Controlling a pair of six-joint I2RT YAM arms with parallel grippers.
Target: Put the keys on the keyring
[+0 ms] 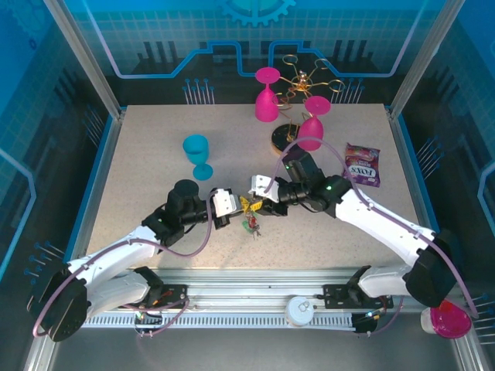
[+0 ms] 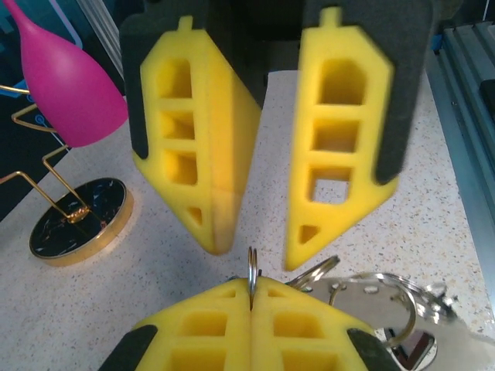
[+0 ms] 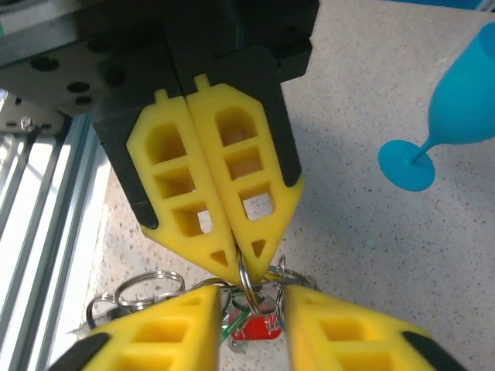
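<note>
My left gripper (image 1: 234, 207) (image 2: 251, 284) is shut on the edge of a thin metal split ring, the keyring (image 2: 251, 267) (image 3: 246, 277), holding it upright. Facing it tip to tip, my right gripper (image 1: 259, 197) (image 3: 251, 292) stands open, a fingertip on either side of the ring. The keys (image 1: 250, 224) hang in a bunch just under the two grippers; one with a red tag (image 3: 259, 328) hangs there, with a green piece beside it. A yellow tag (image 1: 245, 204) shows between the grippers. More shiny loops (image 2: 371, 297) (image 3: 139, 287) lie beside the bunch.
A blue goblet (image 1: 197, 154) (image 3: 448, 116) stands left of centre. Two pink goblets (image 1: 267, 97) (image 1: 312, 124) hang on a gold stand with a round dark base (image 1: 285, 141) (image 2: 77, 220) at the back. A sweets packet (image 1: 362, 165) lies at the right. The table's near edge and rail are close below.
</note>
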